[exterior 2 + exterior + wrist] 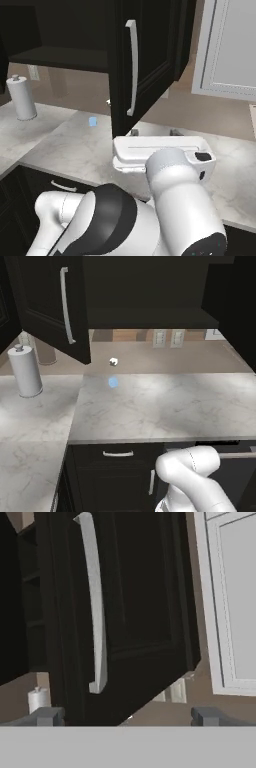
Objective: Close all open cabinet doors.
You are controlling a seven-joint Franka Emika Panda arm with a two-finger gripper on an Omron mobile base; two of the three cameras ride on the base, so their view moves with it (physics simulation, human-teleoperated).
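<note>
Matte black, with a slim silver bar down its free edge: that is the right cabinet door [145, 602], swung out from the upper cabinet over the marble counter [75, 145]. Its handle [96, 607] stands upright in front of my hand. My gripper [125, 716] sits just below and short of it, fingertips [46, 716] spread wide with nothing between them, touching nothing as far as I can tell.

The left cabinet door [47, 303] also hangs open, swung out above the paper towel roll [24, 371], with the dark shelf cavity showing between the two doors. So I judge that two doors need shutting, and the right one is the step in hand.

To do it well, I would not clamp the handle. A flat push on the outer face near the handle edge, away from the hinge, gives the most leverage. I should bring the hand up to the panel's height first, then sweep along the door's arc toward the cavity, not straight ahead, so the fingers do not slide off the edge. The risks I see are catching a fingertip behind the bar and stopping before the door seats against the frame.
</note>
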